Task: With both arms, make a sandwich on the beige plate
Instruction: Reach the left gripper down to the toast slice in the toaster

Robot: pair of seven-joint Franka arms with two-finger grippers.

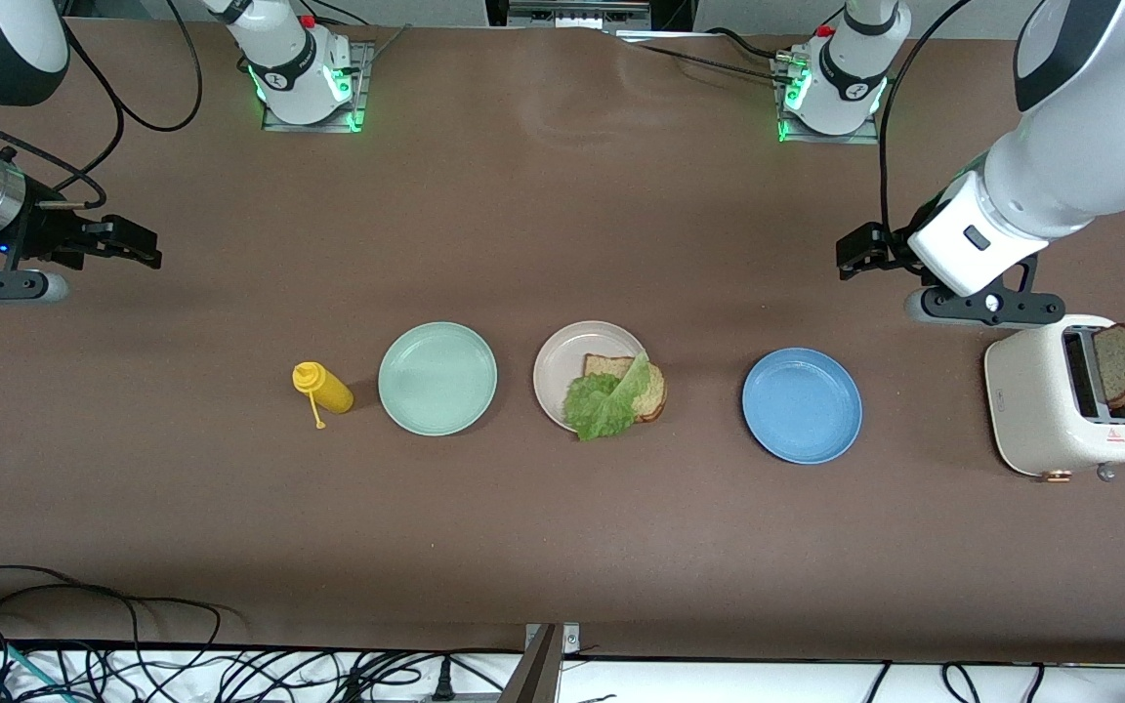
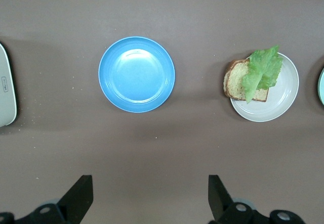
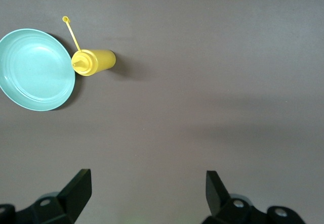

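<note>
Sandwich partly assembled. At frame centre of the front view, the beige plate (image 1: 562, 363) carries one bread slice (image 1: 655, 389) topped with a lettuce leaf (image 1: 606, 400). The second bread slice (image 1: 1122, 363) stands in the toaster (image 1: 1041, 410) at right and has yet to be added. Left claw (image 2: 150, 196) at right and right claw (image 3: 148, 192) at left both hover wide open and empty.

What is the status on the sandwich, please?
Both jaws open, left arm moving, right arm waiting. Bread slice and lettuce on beige plate. Second slice in toaster.
</note>
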